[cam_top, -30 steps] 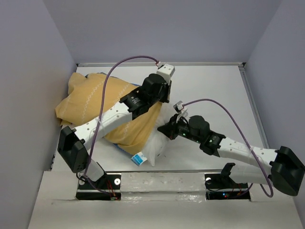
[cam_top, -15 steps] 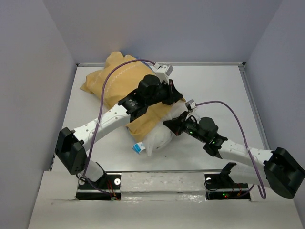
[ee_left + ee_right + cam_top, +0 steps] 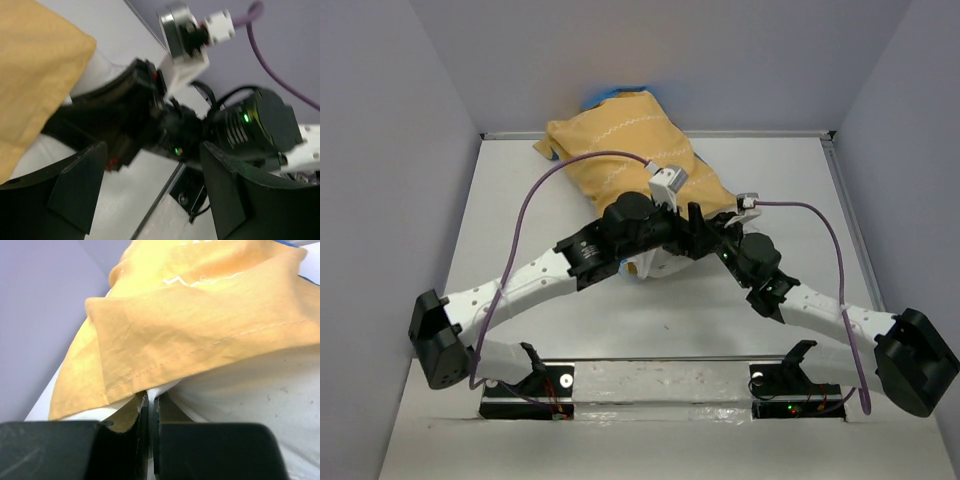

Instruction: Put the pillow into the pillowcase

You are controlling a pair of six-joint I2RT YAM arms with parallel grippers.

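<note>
Judging by how little white shows, the task looks to be in its closing step. The large plump white fabric pillow (image 3: 250,395) is nearly all inside the thin mustard-yellow fabric pillowcase (image 3: 630,150). The stuffed case lies slanted across the far part of the pale table (image 3: 520,220), its far end up near the back wall. Only a bulge of white pokes out of the mouth at the near end, where both wrists crowd together. The right gripper (image 3: 151,412) has its jaws pressed tight together right at that mouth. A thin fold of the white fabric appears to run in between them, with the yellow hem just above (how much cloth is actually caught is hard to tell from so close). The left gripper (image 3: 152,165) is spread wide and holds nothing. Its wrist view shows only the dark body of the right arm (image 3: 250,125) in the gap between the fingers, with the yellow edge and a strip of white off to one side. What the next move seems to call for is a fresh hold for this free gripper on the opposite lip of the hem, or a push on the exposed bulge. The right side would keep the mouth taut, so the last of the pillow slides under the cloth. With the two wrists this close, that approach needs care to avoid a knock.
</note>
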